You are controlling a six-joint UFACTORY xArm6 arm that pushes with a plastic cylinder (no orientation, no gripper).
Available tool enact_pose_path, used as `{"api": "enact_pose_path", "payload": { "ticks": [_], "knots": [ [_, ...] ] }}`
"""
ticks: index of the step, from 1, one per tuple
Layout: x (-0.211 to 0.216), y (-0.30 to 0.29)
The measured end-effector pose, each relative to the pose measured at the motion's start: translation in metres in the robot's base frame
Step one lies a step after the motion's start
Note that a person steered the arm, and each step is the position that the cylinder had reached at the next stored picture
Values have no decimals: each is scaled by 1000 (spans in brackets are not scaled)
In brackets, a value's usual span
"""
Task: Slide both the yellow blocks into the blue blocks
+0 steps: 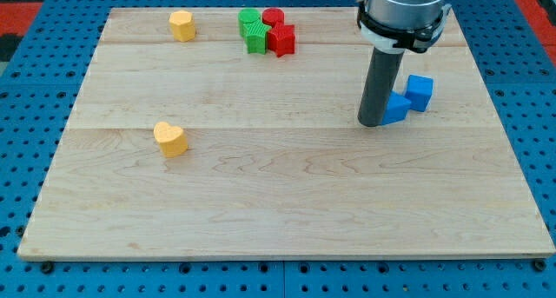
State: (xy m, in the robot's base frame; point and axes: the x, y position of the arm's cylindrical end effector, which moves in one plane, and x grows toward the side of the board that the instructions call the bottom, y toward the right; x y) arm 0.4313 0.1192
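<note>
With no jaws, my tip [374, 122] touches right-side blue blocks [420, 91]; light, rigid yellow blocks [171, 138] await flank pushes at left.

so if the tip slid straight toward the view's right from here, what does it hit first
Most likely the blue block right beside my tip, seemingly touching already; the blue cube sits just beyond, though depth is hard to judge.

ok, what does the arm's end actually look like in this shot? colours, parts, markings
No pincer: the arm ends in a straight dark grey cylindrical rod, and my tip is its flat lower end. Above the rod sits a wider metallic grey housing ringed by a black band with a white collar beneath it. No cables or markings are visible. The upper arm is cropped by the view's top.
</note>
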Motion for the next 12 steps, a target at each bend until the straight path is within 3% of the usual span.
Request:
{"api": "enact_pose_path", "payload": {
  "ticks": [2,3,4,5,7,9,11,12],
  "knots": [
    [-13,51],
    [23,7],
    [88,-50],
    [92,-165],
    [57,-298],
    [-10,-234],
    [-32,-50],
    [-32,1]
  ]
}}
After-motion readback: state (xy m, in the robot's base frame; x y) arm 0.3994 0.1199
